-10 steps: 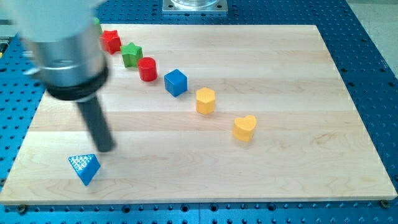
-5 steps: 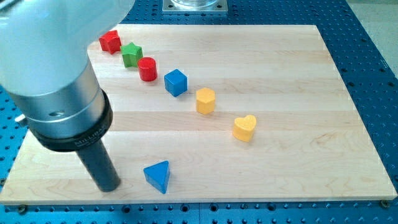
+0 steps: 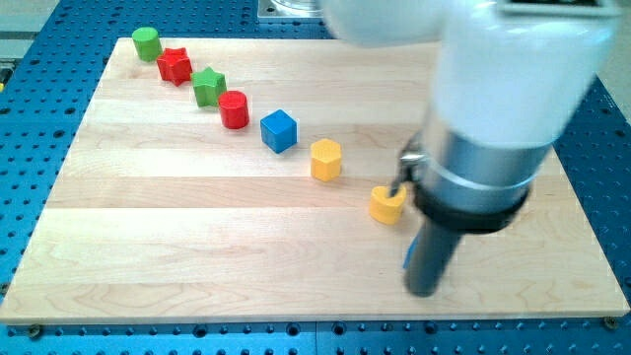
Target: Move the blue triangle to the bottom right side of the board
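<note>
tip (image 3: 424, 292) at board's (image 3: 197, 256) bottom right, blue triangle (image 3: 407, 255) mostly hidden behind rod

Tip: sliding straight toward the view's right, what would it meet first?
Nothing shows between my tip and the board edge; the rod hides most of the blue block, so unsure.

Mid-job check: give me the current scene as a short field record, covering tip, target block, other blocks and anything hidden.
tip: my tip is down on the board, near the view's bottom right
blue triangle: almost wholly hidden; only a blue sliver shows at the rod's left edge
row of blocks, view's top left going down-right: green cylinder, red block, green star, red cylinder, blue cube, yellow hexagonal block, yellow heart
occlusion: the arm covers part of the yellow heart
</note>
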